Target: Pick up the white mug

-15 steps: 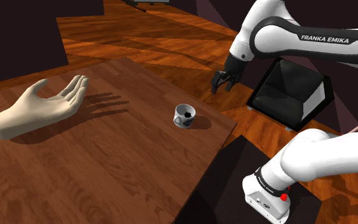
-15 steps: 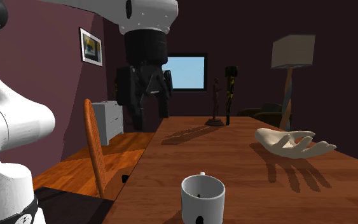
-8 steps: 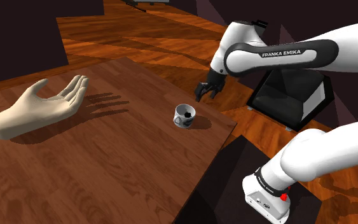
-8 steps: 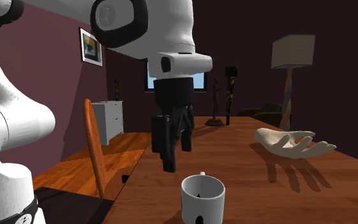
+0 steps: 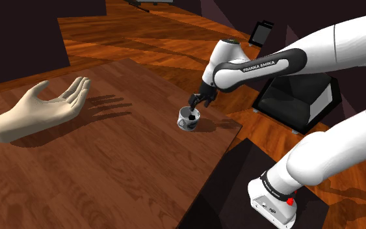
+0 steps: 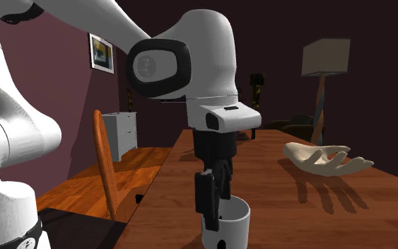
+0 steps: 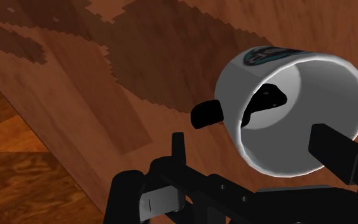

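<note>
Since half a second ago, my gripper (image 5: 195, 104) has come down onto the white mug (image 5: 188, 121). Its fingers stand apart, one on each side of the rim. The mug stands upright on the wooden table (image 5: 110, 172), at 3 o'clock from a pale hand model (image 5: 38, 112).

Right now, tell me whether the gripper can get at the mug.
Probably yes. The open gripper hangs right at the mug, its fingers apart at the rim, and nothing on the table stands between them.
</note>
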Controlling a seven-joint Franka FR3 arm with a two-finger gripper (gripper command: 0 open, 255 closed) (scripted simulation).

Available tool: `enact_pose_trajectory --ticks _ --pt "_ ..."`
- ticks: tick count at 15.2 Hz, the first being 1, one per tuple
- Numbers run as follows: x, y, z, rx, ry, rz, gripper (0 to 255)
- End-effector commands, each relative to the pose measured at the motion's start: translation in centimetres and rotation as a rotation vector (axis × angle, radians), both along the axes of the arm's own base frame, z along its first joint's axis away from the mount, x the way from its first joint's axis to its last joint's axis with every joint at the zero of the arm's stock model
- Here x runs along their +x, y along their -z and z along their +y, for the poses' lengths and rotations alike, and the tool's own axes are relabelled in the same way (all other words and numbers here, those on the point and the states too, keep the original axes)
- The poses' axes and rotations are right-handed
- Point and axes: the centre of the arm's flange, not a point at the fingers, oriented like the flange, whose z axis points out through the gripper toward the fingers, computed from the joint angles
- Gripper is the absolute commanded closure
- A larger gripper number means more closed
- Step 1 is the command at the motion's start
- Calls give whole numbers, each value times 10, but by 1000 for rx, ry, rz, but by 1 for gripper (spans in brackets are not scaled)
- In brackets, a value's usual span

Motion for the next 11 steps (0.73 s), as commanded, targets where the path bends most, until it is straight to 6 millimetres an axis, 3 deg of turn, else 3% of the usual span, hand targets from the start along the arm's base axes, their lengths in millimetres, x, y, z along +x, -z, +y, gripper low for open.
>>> enact_pose_trajectory --ticks 1,5,6,11 --pt "0 11 0 0 0 -1 0" --pt "0 25 0 0 0 -1 0" --pt "1 24 0 0 0 -1 255" --pt "1 24 0 0 0 -1 255"
